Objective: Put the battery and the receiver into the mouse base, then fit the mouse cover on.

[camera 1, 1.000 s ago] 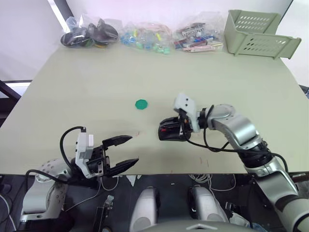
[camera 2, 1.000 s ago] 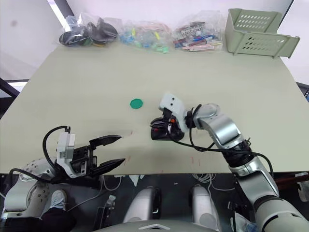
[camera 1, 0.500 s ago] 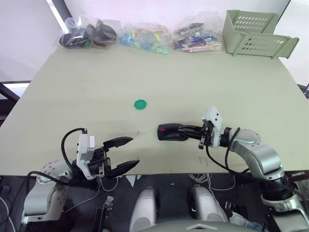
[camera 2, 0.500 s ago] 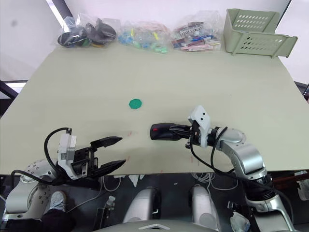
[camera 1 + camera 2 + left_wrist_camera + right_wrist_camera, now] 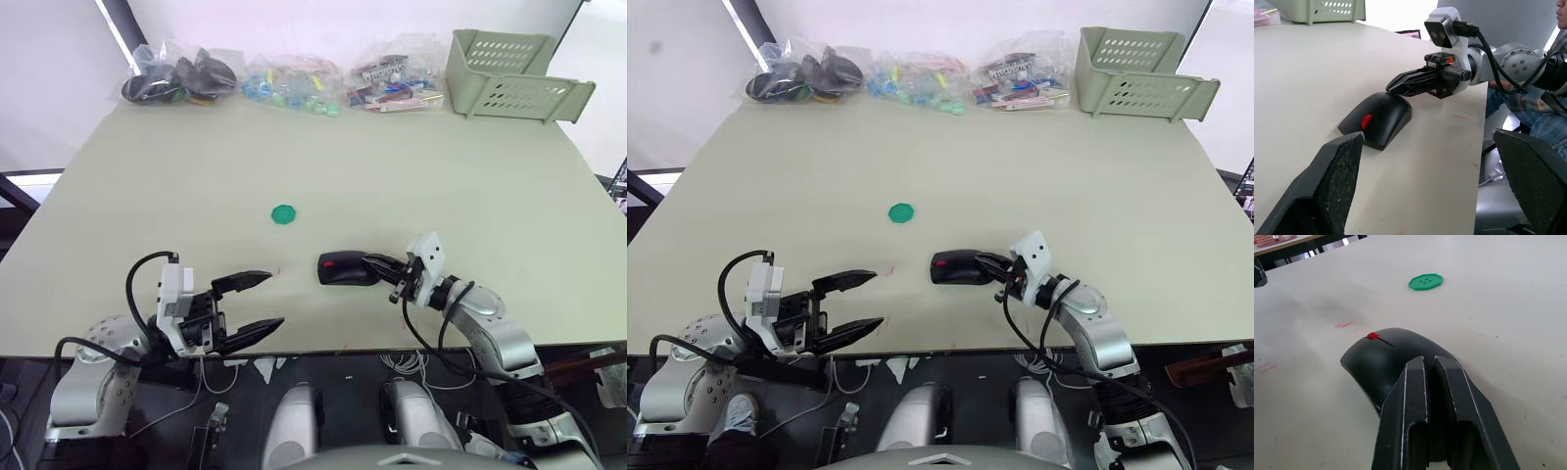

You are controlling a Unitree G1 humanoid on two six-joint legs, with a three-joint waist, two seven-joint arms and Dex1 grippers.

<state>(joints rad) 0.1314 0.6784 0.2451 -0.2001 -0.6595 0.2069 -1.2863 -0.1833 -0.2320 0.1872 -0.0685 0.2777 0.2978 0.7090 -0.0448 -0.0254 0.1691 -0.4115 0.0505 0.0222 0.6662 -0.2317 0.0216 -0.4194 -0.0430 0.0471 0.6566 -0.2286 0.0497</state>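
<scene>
Left eye view shows the right gripper (image 5: pixel 376 264) lying low and level along the counter (image 5: pixel 196 186), where a second ago it was bent down over the mouse from above; since half a second ago the arm has drawn nearer the front edge while the mouse has kept its place. The mouse (image 5: pixel 345 268) sits whole, its glossy black cover (image 5: pixel 1382 113) on top with the red wheel (image 5: pixel 1366 121) showing, near the front middle of the counter. The right gripper's two black fingers (image 5: pixel 1415 401) are pressed close together, tips resting on the rear end of the cover and holding nothing. The left gripper (image 5: pixel 251 304) hovers at the front edge, well to the left of the mouse, with its fingers spread wide and empty. A green disc (image 5: pixel 284 212) lies apart from the mouse, farther back on the counter. Along the far edge stand clear bags of small parts (image 5: pixel 294 78) and a pale green basket (image 5: pixel 514 73). In the left wrist view a person's jeans-clad legs (image 5: pixel 1542 122) show beyond the counter's edge.
</scene>
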